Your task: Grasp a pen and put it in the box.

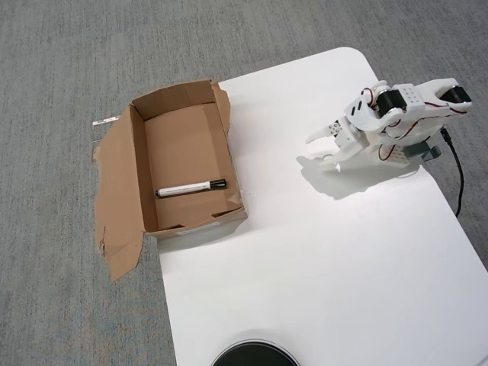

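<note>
In the overhead view the white pen with its black cap pointing right lies flat inside the brown cardboard box, near the box's front wall. The box stands at the left edge of the white table, with one wide flap spread flat to its left over the carpet. My white gripper is far to the right of the box, low over the table, fingers pointing left. Its jaws stand apart and hold nothing.
The white table has a rounded far corner and grey carpet around it. A black cable runs along the table's right edge. A dark round object shows at the bottom edge.
</note>
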Robot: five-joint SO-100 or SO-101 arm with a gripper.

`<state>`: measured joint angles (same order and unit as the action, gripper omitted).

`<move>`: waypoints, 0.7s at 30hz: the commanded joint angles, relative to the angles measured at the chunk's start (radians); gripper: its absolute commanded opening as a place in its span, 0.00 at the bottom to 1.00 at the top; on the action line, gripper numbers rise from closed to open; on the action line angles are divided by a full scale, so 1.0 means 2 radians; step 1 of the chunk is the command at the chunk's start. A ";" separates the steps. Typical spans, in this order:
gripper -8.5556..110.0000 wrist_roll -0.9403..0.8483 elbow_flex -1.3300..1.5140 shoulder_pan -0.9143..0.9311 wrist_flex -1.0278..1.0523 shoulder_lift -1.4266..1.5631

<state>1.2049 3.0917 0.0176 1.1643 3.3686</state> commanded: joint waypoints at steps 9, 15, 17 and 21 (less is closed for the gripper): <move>0.27 0.004 0.036 -0.001 -0.005 0.032; 0.27 0.004 0.046 -0.001 -0.005 0.032; 0.27 0.004 0.046 -0.001 -0.005 0.032; 0.27 0.004 0.047 -0.001 -0.005 0.032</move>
<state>1.2049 3.1577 0.0176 1.1643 3.3686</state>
